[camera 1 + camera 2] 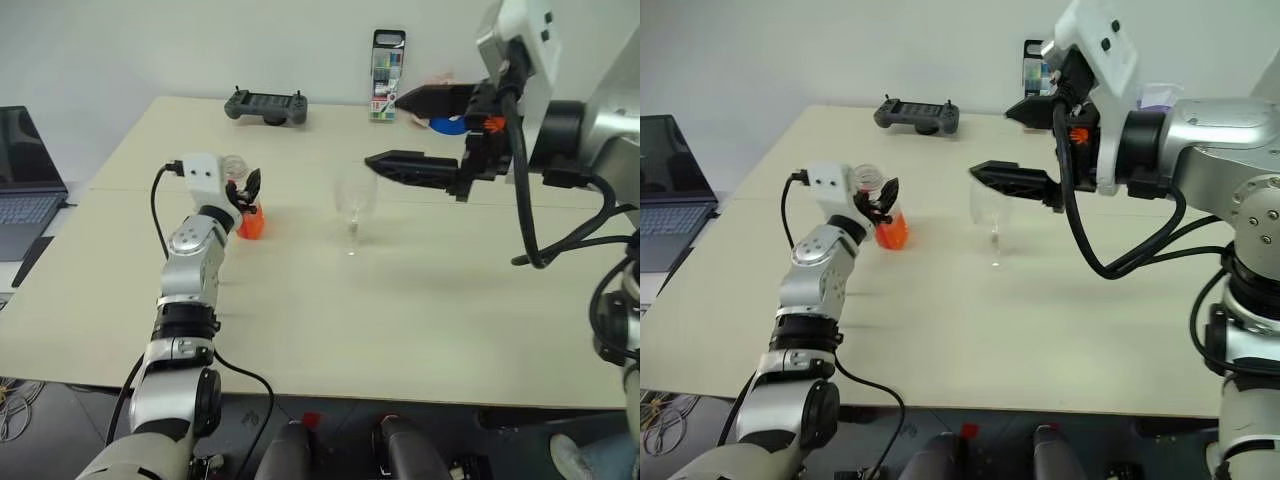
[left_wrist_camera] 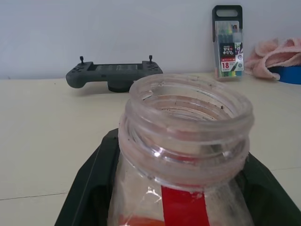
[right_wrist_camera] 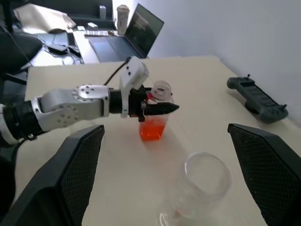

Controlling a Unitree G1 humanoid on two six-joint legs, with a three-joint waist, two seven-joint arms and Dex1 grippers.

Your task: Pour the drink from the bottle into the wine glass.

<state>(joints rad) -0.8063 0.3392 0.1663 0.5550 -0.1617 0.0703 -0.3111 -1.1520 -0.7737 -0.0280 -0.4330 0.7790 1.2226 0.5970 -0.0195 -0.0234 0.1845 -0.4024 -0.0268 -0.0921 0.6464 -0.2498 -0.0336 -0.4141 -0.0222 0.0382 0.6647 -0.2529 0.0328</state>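
Left of centre, the left gripper [image 1: 246, 192] clamps the uncapped bottle [image 1: 883, 208]: light, thin-walled, squashable, best held mid-body. The fragile glass [image 1: 354, 203] stands centre; the right gripper [image 1: 400, 130] gapes wide.

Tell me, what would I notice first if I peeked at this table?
Probably the bright orange-red drink in the little open bottle, which the robot's left hand is gripping near the table's left side. Next, the clear wine glass standing empty in the middle, with the big right hand held wide open just above it. At the far edge lie a grey game controller and a marker pack.
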